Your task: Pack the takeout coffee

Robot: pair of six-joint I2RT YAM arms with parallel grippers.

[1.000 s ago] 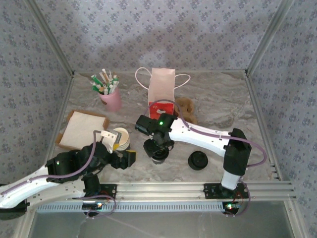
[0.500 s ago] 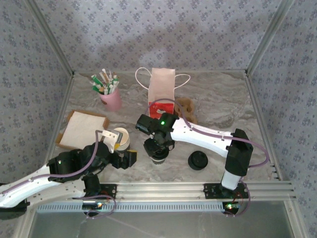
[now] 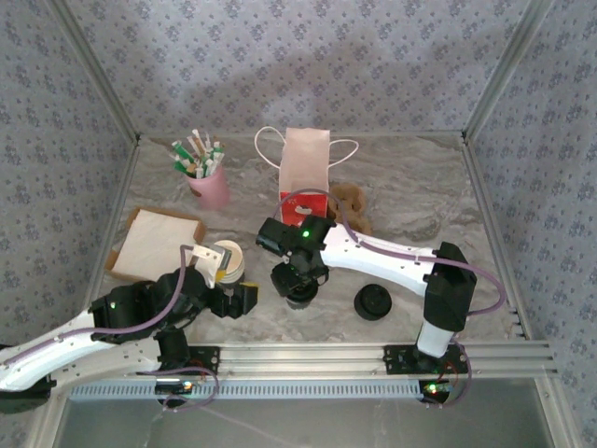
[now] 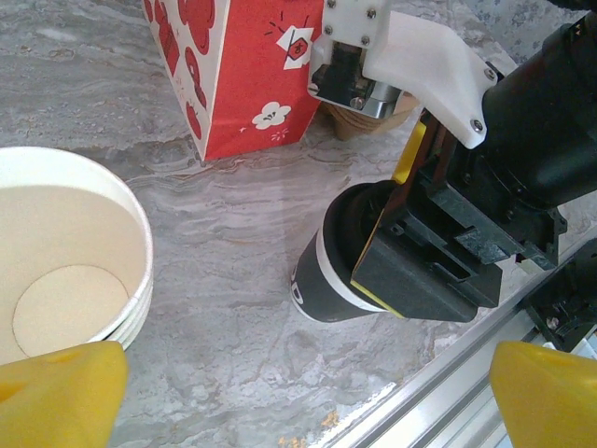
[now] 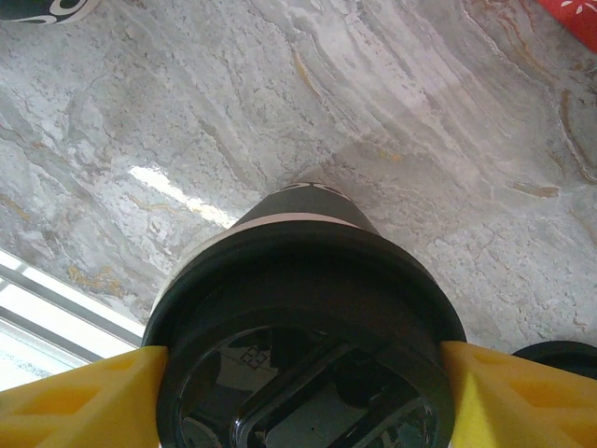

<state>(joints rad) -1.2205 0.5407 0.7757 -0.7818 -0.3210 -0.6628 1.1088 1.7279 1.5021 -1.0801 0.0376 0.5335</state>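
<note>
From the top view, your right end effector (image 3: 298, 283) is clamped on the takeout coffee (image 3: 298, 299), a dark cup with a black lid. It sits near the front middle of the desk (image 3: 420, 187), in front of the red-and-white paper bag (image 3: 305, 173) and well apart from it. A loose black lid (image 3: 373, 301) lies to its right. Your left end effector (image 3: 222, 278) is spread wide beside a stack of open white cups (image 3: 229, 259). A pink cup of sachets (image 3: 210, 187) stands at the back left.

In your left wrist view, the yellow fingertips (image 4: 56, 392) sit at the bottom corners, far apart, holding nothing. The white cups (image 4: 65, 271) are at the left. The coffee (image 4: 326, 275) leans in the right end effector (image 4: 382, 238), with the bag (image 4: 238, 65) behind it.

In your right wrist view, the yellow fingertips (image 5: 84, 392) press on either side of the coffee's (image 5: 308, 308) lid rim, and the right end effector (image 5: 303, 373) is closed on it. You cannot tell whether the base touches the marble desk (image 5: 373, 112).
</note>
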